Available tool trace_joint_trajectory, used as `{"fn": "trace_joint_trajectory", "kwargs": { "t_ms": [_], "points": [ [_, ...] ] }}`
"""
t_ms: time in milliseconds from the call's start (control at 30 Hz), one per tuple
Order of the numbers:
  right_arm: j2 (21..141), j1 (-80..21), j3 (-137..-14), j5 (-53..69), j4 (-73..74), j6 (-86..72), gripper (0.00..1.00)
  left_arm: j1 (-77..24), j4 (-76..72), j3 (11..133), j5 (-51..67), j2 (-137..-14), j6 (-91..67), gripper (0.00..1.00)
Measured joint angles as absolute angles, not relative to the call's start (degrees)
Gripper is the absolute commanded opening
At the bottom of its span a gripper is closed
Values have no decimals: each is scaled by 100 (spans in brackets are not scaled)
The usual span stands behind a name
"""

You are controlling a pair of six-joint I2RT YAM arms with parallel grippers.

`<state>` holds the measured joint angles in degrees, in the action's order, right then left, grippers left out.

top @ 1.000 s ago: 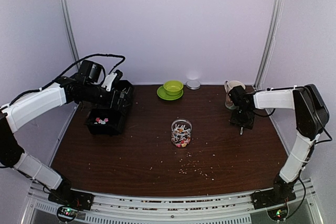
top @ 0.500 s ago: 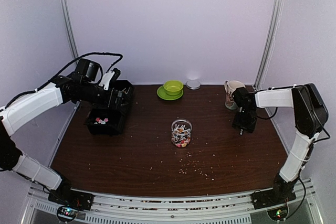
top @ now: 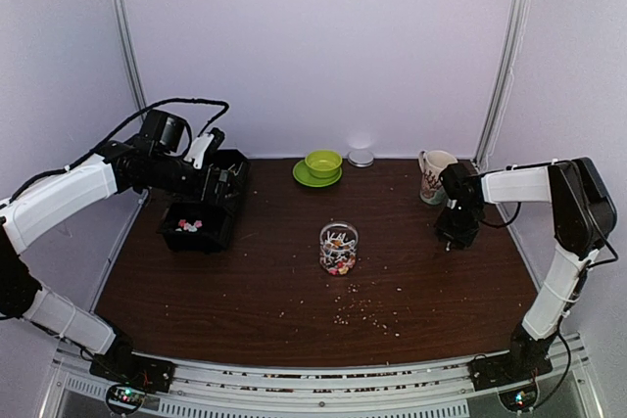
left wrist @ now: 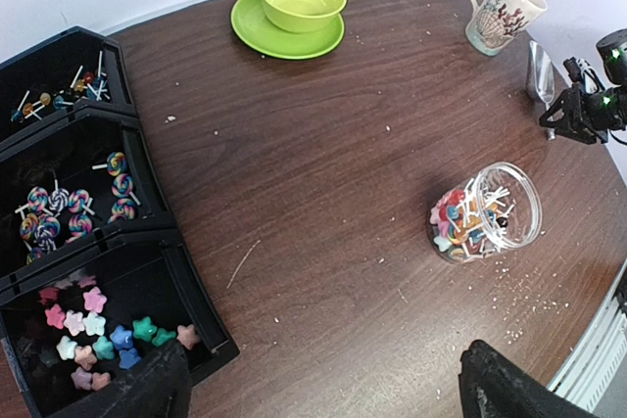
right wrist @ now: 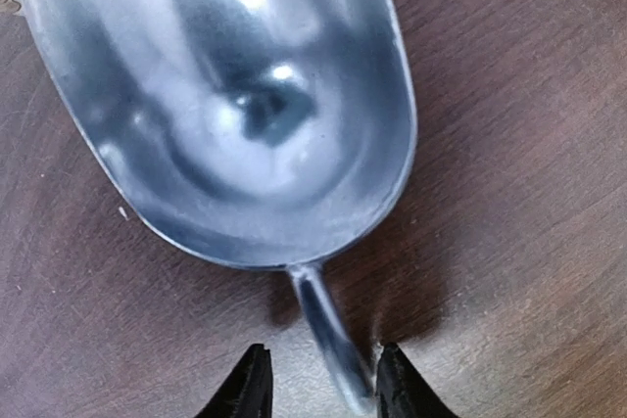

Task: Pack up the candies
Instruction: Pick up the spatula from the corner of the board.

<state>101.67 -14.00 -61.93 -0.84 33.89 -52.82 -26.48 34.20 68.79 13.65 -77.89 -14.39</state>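
Note:
Star-shaped pastel candies (left wrist: 93, 325) lie in the nearest compartment of the black bin (top: 201, 222) at the left. A clear jar (top: 338, 248) mid-table holds more candies (left wrist: 460, 222) and lollipop sticks. My left gripper (left wrist: 323, 389) hangs open above the bin's edge (top: 223, 188), holding nothing. A metal scoop (right wrist: 225, 105) rests on the table at the right. My right gripper (right wrist: 318, 379) straddles its thin handle (right wrist: 328, 330). The right fingertip touches the handle and the left one stands apart from it. In the top view this gripper (top: 456, 232) points down beside the mug.
A green bowl on a green plate (top: 322, 162) and a silver lid (top: 361, 157) stand at the back. A patterned mug (top: 433, 175) is just behind the right gripper. Lollipops (left wrist: 73, 208) fill the bin's other compartments. Pale crumbs (top: 367, 315) are scattered on the near table.
The right gripper has shifted slightly right and down over the scoop, and its jaws have narrowed around the handle. The left arm drew back a little, then held still.

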Motion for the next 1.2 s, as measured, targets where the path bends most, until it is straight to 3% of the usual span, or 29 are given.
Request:
{"fn": "trace_joint_trajectory", "kwargs": {
  "t_ms": [367,567,933,1200],
  "points": [
    [10167,-1396,-6156,167,3199,-5426,16,-2648,3420,6879,1365,-7789,-1448,98],
    [10106,-1396,-5931,340,2915,-5408,2,-2648,3422,6879,1365,-7789,-1448,98],
    [9369,-1747,-5367,237,2926,-5074,0,-2648,3415,6879,1372,-7789,-1448,98],
    [8499,-3089,-5937,-333,3227,-3883,0,-2648,3236,6864,1466,-7717,-1444,98]
  ]
}}
